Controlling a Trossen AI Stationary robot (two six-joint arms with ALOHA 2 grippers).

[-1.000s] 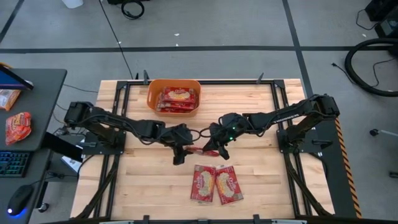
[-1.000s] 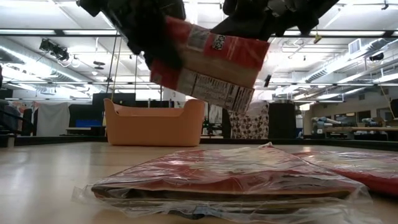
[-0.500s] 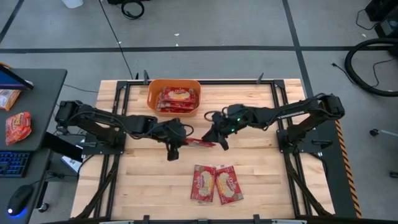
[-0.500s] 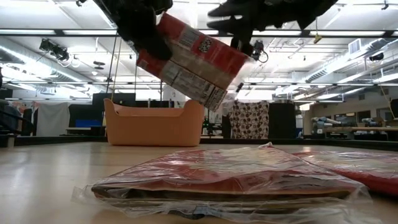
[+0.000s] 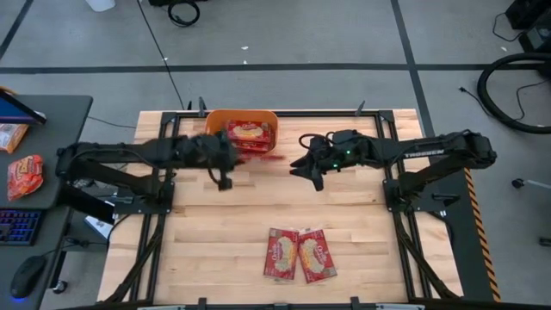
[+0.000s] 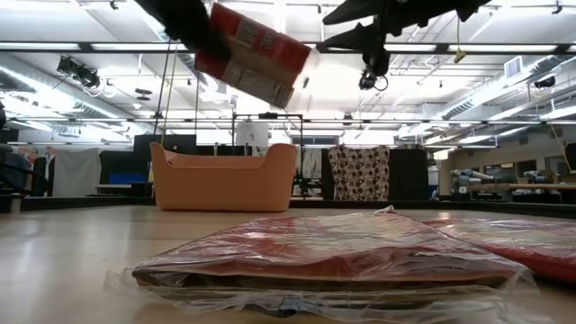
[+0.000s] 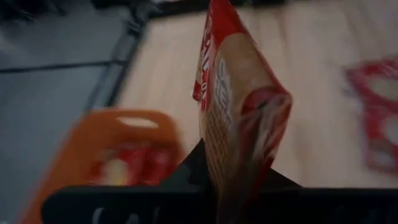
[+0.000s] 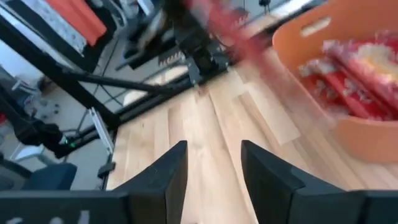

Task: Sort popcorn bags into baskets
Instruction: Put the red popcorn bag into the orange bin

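A red popcorn bag (image 5: 261,156) hangs in the air just near of the orange basket (image 5: 213,129), with my left gripper (image 5: 231,159) shut on it. In the low view the bag (image 6: 255,52) is tilted high above the table. The basket (image 7: 93,134) holds several red bags. My right gripper (image 5: 304,164) stands open and empty to the right of the carried bag, apart from it. Two more popcorn bags (image 5: 282,254) (image 5: 316,253) lie flat side by side near the table's front edge. My left gripper pinches one end of the bag (image 7: 231,167) between its two fingers, coming from the table's left and slanting a little downward. The bag sticks out forward past the fingers, standing on edge. It is lifted clear of the table, tilted in the low view.
The nearest flat bag (image 6: 315,256) fills the low view's foreground. A side desk (image 5: 34,129) with snack packets stands left of the table. Bare wood lies between the basket and the two flat bags.
My right gripper has let go of the bag and drawn back up and toward the table's right and far side. My left gripper, holding the bag, has carried it upward and toward the far left, up to the basket's near side. The bag has turned more on edge.
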